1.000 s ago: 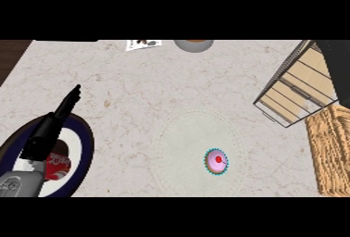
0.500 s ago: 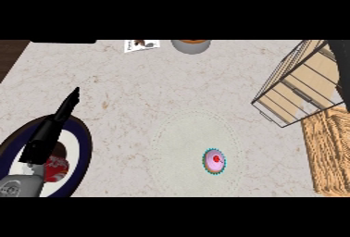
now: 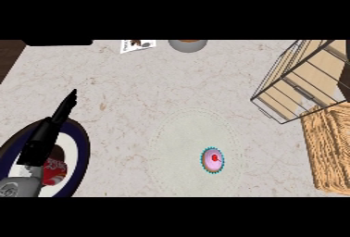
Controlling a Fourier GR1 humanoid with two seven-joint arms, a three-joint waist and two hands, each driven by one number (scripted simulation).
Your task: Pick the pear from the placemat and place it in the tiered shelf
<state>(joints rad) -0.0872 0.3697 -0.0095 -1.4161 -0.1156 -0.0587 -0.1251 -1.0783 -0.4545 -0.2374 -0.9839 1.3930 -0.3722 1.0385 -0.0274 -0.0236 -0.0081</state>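
Note:
A pale round placemat [image 3: 183, 134] lies in the middle of the counter. On its lower right part sits a small pink round thing [image 3: 212, 160] with a teal fringe and a red centre; no pear shape shows. The wire and wood tiered shelf [image 3: 301, 76] stands at the upper right. At the left, my left hand [image 3: 51, 125] reaches up over a plate with its black fingers straight and together, well apart from the placemat and holding nothing. My right hand is out of view.
A dark-blue-rimmed plate [image 3: 83, 144] lies at the lower left with a red item [image 3: 54, 167] on it, partly under my forearm. A grey bowl [image 3: 188, 45] and a small card [image 3: 137, 45] sit at the far edge. A wicker basket [image 3: 334, 150] lies at the right.
Everything has drifted slightly left in the view, bringing a bit more of the shelf in. The left hand has sunk a little.

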